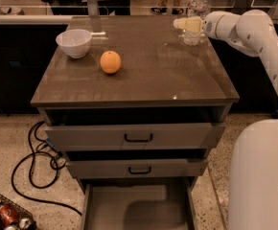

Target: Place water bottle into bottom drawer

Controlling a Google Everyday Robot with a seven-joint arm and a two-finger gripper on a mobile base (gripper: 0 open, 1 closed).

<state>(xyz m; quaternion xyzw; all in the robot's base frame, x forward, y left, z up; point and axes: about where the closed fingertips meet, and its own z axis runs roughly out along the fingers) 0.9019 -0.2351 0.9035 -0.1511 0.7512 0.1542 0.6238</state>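
The water bottle (198, 1), clear plastic with a white cap, stands upright at the far right corner of the brown cabinet top (153, 75). My gripper (188, 24), pale yellow at the end of the white arm (247, 30), reaches in from the right. It sits level with the bottle's lower half and covers part of it. The bottom drawer (129, 198) is pulled out furthest at the foot of the cabinet. It is a flat grey tray with low side walls and nothing in it.
A white bowl (74, 42) and an orange (110, 62) sit on the left half of the top. Two upper grey drawers (138, 137) with black handles stand slightly out. Black cables (36, 162) and a wire basket of cans (7, 214) lie on the floor at left. My white base (261, 176) fills the lower right.
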